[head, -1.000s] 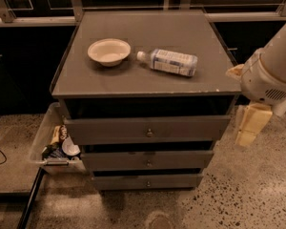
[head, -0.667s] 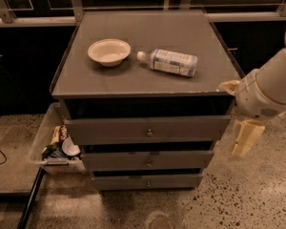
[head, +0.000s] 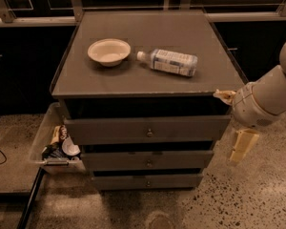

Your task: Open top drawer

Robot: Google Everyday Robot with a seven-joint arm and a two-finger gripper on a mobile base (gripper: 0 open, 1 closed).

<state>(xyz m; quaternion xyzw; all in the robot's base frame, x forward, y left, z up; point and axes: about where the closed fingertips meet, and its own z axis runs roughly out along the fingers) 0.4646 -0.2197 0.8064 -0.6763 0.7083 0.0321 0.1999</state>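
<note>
You see the top drawer just under the bench top, round knob at its centre, with two slimmer drawers below. Your pincer hangs beside the drawer's right end, well apart from the knob. On the bench: a bowl and a bottle lying on its side.

Square grey matte table, seen from above and in front, with a thin pale edge along its front. Two items lie directly on it. A shallow cream round bowl sits upright, left of centre. A clear plastic bottle with a pale label and white cap lies on its side just right of the bowl, cap end toward it, not touching. The cream tool hangs off the table's front right corner, below the level of the top.
</note>
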